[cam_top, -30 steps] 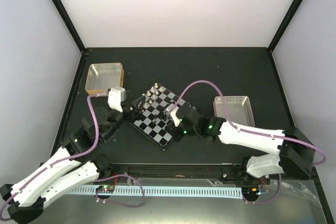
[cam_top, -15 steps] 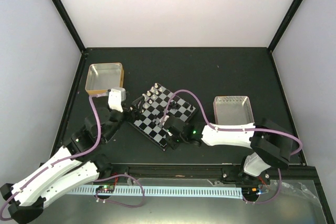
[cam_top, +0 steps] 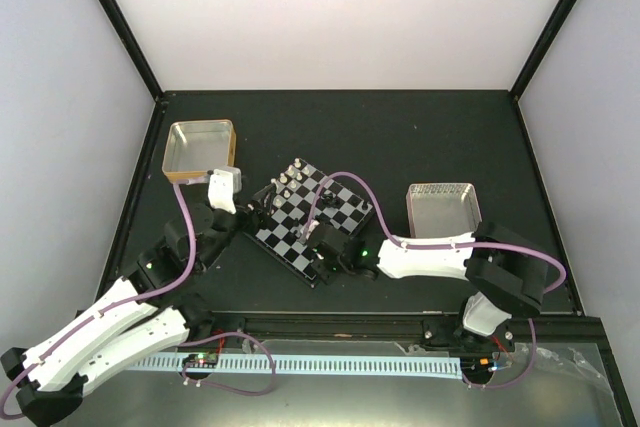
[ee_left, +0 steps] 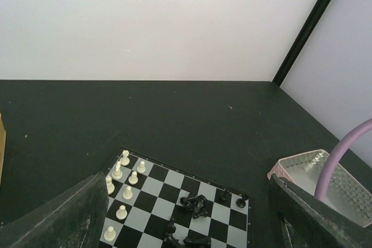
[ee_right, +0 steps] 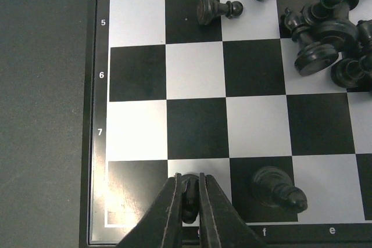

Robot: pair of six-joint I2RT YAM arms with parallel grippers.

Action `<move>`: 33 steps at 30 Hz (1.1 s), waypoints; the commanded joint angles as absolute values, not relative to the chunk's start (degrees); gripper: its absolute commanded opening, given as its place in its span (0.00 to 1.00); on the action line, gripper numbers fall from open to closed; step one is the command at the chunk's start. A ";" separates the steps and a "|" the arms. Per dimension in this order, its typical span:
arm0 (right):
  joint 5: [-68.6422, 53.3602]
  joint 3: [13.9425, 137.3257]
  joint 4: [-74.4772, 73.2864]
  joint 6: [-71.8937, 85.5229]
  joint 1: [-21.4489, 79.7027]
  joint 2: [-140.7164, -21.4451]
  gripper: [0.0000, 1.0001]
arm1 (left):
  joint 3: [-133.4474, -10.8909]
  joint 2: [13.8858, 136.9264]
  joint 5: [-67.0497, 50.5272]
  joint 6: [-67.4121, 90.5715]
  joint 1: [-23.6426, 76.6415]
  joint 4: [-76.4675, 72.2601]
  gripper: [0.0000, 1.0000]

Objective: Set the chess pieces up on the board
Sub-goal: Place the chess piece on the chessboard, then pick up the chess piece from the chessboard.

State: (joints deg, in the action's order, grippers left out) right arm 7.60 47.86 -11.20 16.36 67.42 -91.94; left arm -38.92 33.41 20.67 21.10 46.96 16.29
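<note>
Silver-white pieces (ee_left: 122,185) stand at the board (ee_left: 156,186) left edge, left claw (ee_left: 187,201) spread empty nearby. Right claw (ee_right: 189,178) pinches a black piece (ee_right: 189,200) on the edge row; sloppy release may tip it into the neighbour (ee_right: 278,190) just beside.

Table (cam_top: 420,137): board (cam_top: 295,222), gold tray (cam_top: 200,150), pink tray (cam_top: 445,212)

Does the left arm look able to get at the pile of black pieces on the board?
Probably yes. The left gripper hangs open beside the board facing the pile, no arm across its path; the right gripper is at the near edge, shut on one black piece.
</note>
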 commanded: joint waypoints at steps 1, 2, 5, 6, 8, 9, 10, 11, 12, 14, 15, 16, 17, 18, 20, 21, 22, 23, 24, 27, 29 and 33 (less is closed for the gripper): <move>10.15 48.28 -9.91 15.93 67.81 -92.35 0.11 | -38.97 33.66 21.79 21.53 46.91 16.65 0.77; 10.50 48.26 -9.95 15.99 67.86 -92.25 0.12 | -38.94 33.73 21.80 21.52 46.86 16.70 0.77; 10.58 48.67 -10.75 16.26 67.94 -91.78 0.17 | -39.02 33.93 21.75 21.49 46.89 16.69 0.77; 10.36 48.86 -11.01 16.41 67.94 -91.39 0.19 | -39.02 34.00 21.79 21.52 46.87 16.70 0.77; 9.81 49.00 -11.50 16.82 67.93 -90.39 0.23 | -39.15 34.12 21.80 21.55 46.85 16.64 0.77; 9.65 49.10 -11.75 17.07 67.86 -89.75 0.26 | -39.22 34.22 21.80 21.61 46.87 16.63 0.77; 9.55 49.19 -11.96 17.38 67.93 -88.89 0.27 | -39.28 34.39 21.74 21.69 46.85 16.66 0.77; 9.45 49.29 -12.23 17.64 67.88 -87.96 0.27 | -39.35 34.59 21.78 21.82 46.85 16.67 0.77; 9.22 49.43 -12.45 17.99 67.93 -87.00 0.28 | -39.44 34.83 21.85 22.06 46.85 16.77 0.77; 9.42 49.49 -12.58 18.74 67.85 -84.29 0.28 | -39.65 35.62 22.01 22.86 46.83 17.46 0.77; 9.81 49.51 -12.61 19.18 67.85 -83.16 0.29 | -39.77 36.17 22.10 23.49 46.79 17.94 0.77; 10.27 49.44 -12.65 19.70 67.81 -81.97 0.29 | -39.89 36.73 22.10 24.19 46.71 18.52 0.78; 11.01 49.38 -12.72 20.33 67.76 -80.87 0.29 | -39.87 37.52 22.03 25.03 46.48 19.03 0.79; 11.89 49.19 -12.66 21.02 67.66 -79.73 0.30 | -40.01 38.44 21.66 25.87 46.23 19.80 0.79; 13.67 48.63 -12.54 22.59 67.23 -77.59 0.30 | -40.12 40.81 20.27 27.73 45.45 21.43 0.79; 14.42 48.24 -12.45 23.46 66.91 -76.53 0.30 | -40.16 42.33 19.23 28.84 45.03 22.38 0.78; 15.22 47.72 -12.42 24.42 66.38 -75.64 0.30 | -40.12 43.93 18.13 29.92 44.67 23.14 0.77; 15.79 47.21 -12.41 25.34 65.82 -74.77 0.30 | -40.00 45.65 16.71 31.06 44.25 23.81 0.76; 16.21 46.65 -12.39 26.17 65.20 -73.95 0.30 | -39.80 47.48 15.02 32.00 43.87 24.33 0.75; 16.94 44.79 -12.23 28.43 63.41 -72.29 0.30 | -39.16 53.17 10.00 34.01 43.19 25.34 0.67; 17.03 43.75 -12.18 29.62 62.58 -71.70 0.30 | -39.30 57.61 7.29 34.53 42.91 26.00 0.59; 16.60 42.43 -11.98 30.92 61.82 -71.23 0.30 | -40.78 64.85 3.84 33.76 42.40 26.85 0.48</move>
